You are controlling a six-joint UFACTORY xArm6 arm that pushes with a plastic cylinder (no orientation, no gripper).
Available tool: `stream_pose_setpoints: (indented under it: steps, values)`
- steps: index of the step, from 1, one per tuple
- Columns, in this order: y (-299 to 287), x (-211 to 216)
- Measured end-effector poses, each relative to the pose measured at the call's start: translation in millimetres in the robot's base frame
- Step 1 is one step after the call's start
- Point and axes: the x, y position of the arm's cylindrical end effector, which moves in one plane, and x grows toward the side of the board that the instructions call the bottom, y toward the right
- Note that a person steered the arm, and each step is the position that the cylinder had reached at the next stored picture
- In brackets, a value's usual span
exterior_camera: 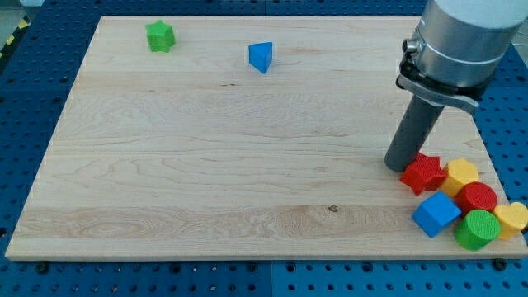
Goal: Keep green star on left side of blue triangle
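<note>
A green star (160, 35) lies near the board's top left corner. A blue triangle (261, 57) lies to its right and a little lower, well apart from it. My tip (399, 164) rests on the board at the right side, just left of a red star (424, 172) and touching or nearly touching it. The tip is far from both the green star and the blue triangle.
A cluster sits at the board's bottom right: a yellow block (461, 175), a red cylinder (477, 198), a blue cube (436, 214), a green cylinder (476, 230) and a yellow heart (512, 219). The wooden board (206, 165) lies on a blue perforated table.
</note>
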Motion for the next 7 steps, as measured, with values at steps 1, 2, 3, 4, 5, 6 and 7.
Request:
stream_pose_setpoints:
  steps: [1,2,3,4,5,6,7]
  values:
    - [-3,-1]
    - [-10,-28]
    - [-13,-69]
    - [-63,-100]
    - [-146,-134]
    - [-242,-174]
    - [-348,-210]
